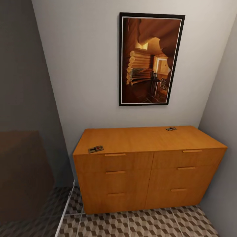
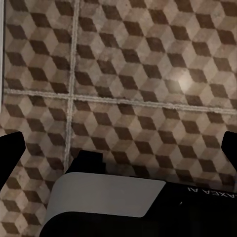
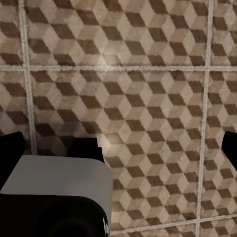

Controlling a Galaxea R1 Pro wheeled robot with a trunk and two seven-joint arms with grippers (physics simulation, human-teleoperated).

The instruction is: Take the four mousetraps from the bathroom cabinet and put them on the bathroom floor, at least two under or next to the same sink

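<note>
Two mousetraps are lying on the cabinet (image 1: 141, 140): one mousetrap (image 1: 95, 149) at its front left corner, another mousetrap (image 1: 171, 129) by the back edge. Both claws, left gripper (image 2: 118, 148) and right gripper (image 3: 118, 145), are hanging spread over the bathroom floor (image 2: 148, 74), pinching nothing.

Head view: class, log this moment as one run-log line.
phase: facing cabinet | mousetraps on top: two visible, front-left, back-right | drawers: shut | left gripper, right gripper: open over bathroom floor, empty

Only upside-down white letters "AXEA AI" read, cut off, on the robot's black body (image 2: 207, 207).
</note>
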